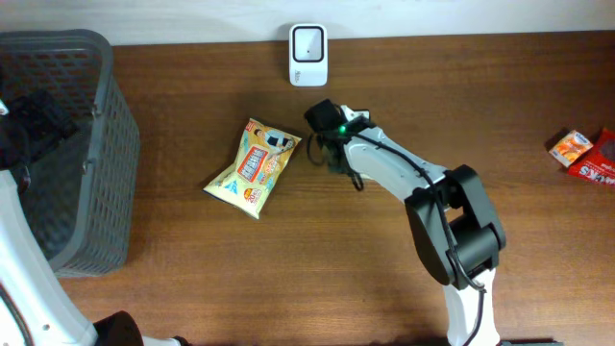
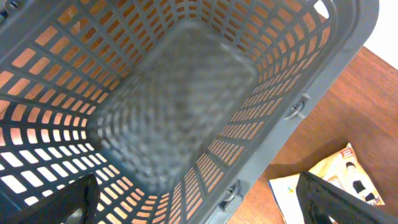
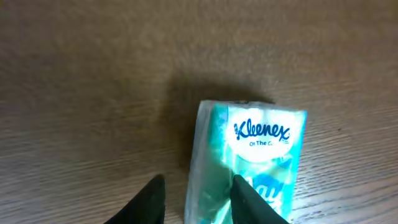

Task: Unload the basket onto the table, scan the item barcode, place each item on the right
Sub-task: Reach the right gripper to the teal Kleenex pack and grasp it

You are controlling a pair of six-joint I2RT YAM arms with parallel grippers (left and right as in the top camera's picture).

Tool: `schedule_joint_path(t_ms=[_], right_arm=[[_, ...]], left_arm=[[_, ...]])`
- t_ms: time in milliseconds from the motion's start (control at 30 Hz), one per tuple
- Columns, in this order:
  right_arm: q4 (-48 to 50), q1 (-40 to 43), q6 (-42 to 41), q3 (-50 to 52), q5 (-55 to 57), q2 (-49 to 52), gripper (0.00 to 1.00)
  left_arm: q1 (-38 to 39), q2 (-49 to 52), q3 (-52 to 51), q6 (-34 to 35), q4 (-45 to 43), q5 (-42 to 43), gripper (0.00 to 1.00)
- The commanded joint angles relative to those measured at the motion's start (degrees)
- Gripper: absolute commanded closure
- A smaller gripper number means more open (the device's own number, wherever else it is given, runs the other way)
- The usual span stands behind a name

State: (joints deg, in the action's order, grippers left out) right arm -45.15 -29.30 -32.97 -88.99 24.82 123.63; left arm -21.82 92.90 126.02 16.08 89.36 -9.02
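Note:
A teal Kleenex tissue pack (image 3: 261, 155) lies flat on the wooden table, its logo facing up. My right gripper (image 3: 202, 199) has its jaws drawn in on the pack's left part: one finger (image 3: 249, 202) presses on the wrapper, the other (image 3: 154, 202) stands just off the left edge. From overhead, the right gripper (image 1: 325, 149) covers the pack, a little below the white scanner (image 1: 307, 55) at the table's far edge. My left gripper (image 2: 199, 205) hangs wide open over the grey basket (image 2: 174, 106), holding nothing.
A yellow snack bag (image 1: 253, 166) lies just left of the right gripper. The grey basket (image 1: 67, 144) fills the table's left end. Red and orange packets (image 1: 581, 154) lie at the far right edge.

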Motion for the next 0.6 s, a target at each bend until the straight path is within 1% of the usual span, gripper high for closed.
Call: schedule_joint_path(t_ms=[0,167,333,367,433,500,533,567], right_arm=[[0.2,0.2,-0.8,0.3,1.9,0.5,0.71],[0.2,0.2,-0.8,0.7,3.1,0.6,0.73],[2.7,2.2,-0.8,3.9,3.0,0.6,0.73],[2.3,2.8,-0.8,3.9,2.6,0.6,0.88],[2.1,3.2,-0.8,3.6,0.1,0.3,0.96],[0.4,3.2,-0.7,1.5,-0.9,-0.5,0.96],[-2.9,3.2,-0.1,-2.4,-1.9,-1.6,0.96],[-4.5,3.2,2.3,-5.5,-5.1,-2.0,0.96]], left_arm=[[-0.1,-0.2,0.5,0.4,-0.1,0.0,0.01],[-0.1,-0.2,0.5,0.4,-0.1,0.0,0.01],[-0.1,-0.2,0.5,0.4,-0.1,0.0,0.01],[-0.1,-0.2,0.5,0.4,-0.1,0.0,0.01],[-0.1,-0.2,0.5,0.4,-0.1,0.0,0.01],[-0.1,-0.2,0.5,0.4,-0.1,0.0,0.01],[-0.1,-0.2,0.5,0.4,-0.1,0.0,0.01],[-0.1,-0.2,0.5,0.4,-0.1,0.0,0.01]])
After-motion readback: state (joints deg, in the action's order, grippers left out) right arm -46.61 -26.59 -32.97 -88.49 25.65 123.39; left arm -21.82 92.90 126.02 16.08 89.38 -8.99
